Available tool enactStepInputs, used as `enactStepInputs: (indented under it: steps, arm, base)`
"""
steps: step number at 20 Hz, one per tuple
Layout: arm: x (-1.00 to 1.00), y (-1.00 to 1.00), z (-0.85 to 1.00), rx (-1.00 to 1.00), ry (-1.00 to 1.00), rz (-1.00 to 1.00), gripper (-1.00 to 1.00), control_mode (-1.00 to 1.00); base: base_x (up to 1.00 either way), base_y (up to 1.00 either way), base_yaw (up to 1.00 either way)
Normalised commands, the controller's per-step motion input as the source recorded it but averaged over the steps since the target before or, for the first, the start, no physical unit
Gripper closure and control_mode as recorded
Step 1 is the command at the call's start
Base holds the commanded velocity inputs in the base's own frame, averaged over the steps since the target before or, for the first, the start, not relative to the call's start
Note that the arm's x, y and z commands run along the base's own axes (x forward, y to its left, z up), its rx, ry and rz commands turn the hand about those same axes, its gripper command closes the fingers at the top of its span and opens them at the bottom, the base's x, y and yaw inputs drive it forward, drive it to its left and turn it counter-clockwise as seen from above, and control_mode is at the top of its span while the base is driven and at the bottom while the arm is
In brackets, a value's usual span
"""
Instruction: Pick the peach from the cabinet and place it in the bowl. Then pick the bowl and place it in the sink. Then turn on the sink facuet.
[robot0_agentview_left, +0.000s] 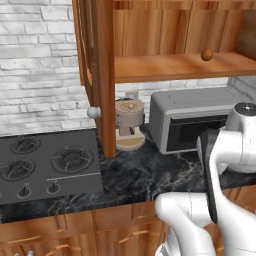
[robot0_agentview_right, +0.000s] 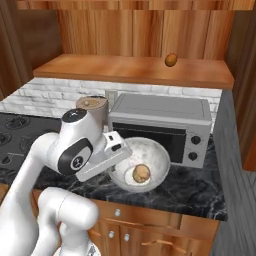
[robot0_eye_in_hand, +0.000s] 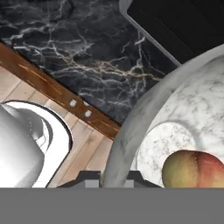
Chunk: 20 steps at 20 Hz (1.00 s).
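My gripper (robot0_agentview_right: 119, 151) is shut on the near rim of the whitish-grey marbled bowl (robot0_agentview_right: 150, 157), and its dark fingertips (robot0_eye_in_hand: 89, 176) straddle the bowl (robot0_eye_in_hand: 131, 127) edge. The bowl is held just above the front of the dark marble counter, before the microwave. Inside it lies the peach (robot0_agentview_right: 141, 173), yellow-red in the hand view (robot0_eye_in_hand: 194, 168). The brown wooden cabinet (robot0_agentview_left: 102, 75) stands open above, its plank shelf (robot0_agentview_right: 125, 69) in sight. The sink and its faucet are out of view.
A grey microwave (robot0_agentview_right: 160, 125) stands right behind the bowl. A beige coffee machine (robot0_agentview_left: 129, 125) sits left of it, and a black stove (robot0_agentview_left: 45, 162) further left. A small brown round item (robot0_agentview_right: 171, 60) rests on the shelf. The open cabinet door with its knob (robot0_agentview_left: 93, 112) juts out.
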Motion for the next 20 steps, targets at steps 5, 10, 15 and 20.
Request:
enactStepInputs:
  steps: [5, 10, 15, 20]
  arm:
    - [-0.39, 0.58, 0.82, 0.0, 0.0, 0.28, 1.0, -1.0]
    - [-0.14, 0.47, 0.66, 0.0, 0.03, 0.35, 1.0, -1.0]
    - [-0.11, 0.31, 0.2, -0.07, 0.02, 0.44, 1.0, -1.0]
    - [-0.24, 0.0, 0.0, -0.11, -0.12, 0.46, 1.0, -1.0]
  base:
    - [0.0, 0.0, 0.0]
    - [0.0, 0.0, 0.0]
    - [0.0, 0.0, 0.0]
    - [0.0, 0.0, 0.0]
